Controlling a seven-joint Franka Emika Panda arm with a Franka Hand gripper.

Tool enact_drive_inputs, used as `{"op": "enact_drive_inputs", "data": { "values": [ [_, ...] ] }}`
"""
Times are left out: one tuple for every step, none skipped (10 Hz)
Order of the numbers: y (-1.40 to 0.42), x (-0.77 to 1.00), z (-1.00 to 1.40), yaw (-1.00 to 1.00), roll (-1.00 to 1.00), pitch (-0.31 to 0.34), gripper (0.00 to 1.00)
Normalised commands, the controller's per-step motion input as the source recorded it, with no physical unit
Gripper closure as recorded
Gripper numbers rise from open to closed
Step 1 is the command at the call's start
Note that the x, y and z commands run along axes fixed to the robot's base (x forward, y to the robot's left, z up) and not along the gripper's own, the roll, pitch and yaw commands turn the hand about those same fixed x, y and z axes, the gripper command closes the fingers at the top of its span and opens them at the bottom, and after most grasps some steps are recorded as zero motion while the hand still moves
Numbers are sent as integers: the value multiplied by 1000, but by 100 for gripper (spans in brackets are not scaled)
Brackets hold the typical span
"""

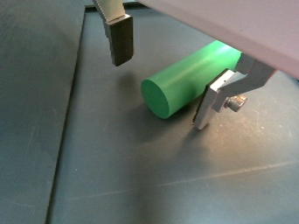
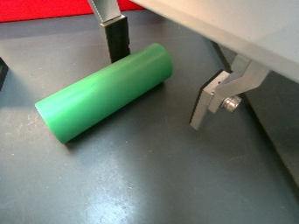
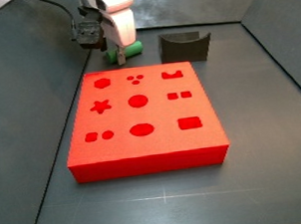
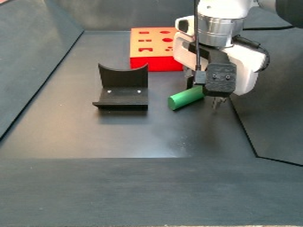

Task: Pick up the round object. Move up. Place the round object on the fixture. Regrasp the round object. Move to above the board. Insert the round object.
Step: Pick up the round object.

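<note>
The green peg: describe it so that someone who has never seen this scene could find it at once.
Start at the big red board. Beside it, on the dark floor, the green peg lies on its side between the open fingers of the tool, apart from the dark fixture. It is the only green thing and the only smooth round one.

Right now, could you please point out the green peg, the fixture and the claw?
Green peg (image 2: pixel 105 90), wrist view, on its curved side.
Fixture (image 4: pixel 120 87), side view, on its upright wall.
Claw (image 1: pixel 170 66), wrist view, midway between fingertips, astride the peg.
</note>
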Motion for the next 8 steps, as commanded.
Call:
{"op": "enact_drive_inputs", "data": {
  "values": [
    [-63, 0, 0, 0, 0, 0, 0],
    [0, 0, 0, 0, 0, 0, 100],
    [0, 0, 0, 0, 0, 0, 100],
    [0, 0, 0, 0, 0, 0, 100],
    [0, 0, 0, 0, 0, 0, 100],
    [0, 0, 0, 0, 0, 0, 100],
    [0, 0, 0, 0, 0, 0, 100],
    [0, 0, 0, 0, 0, 0, 100]
  ]
}}
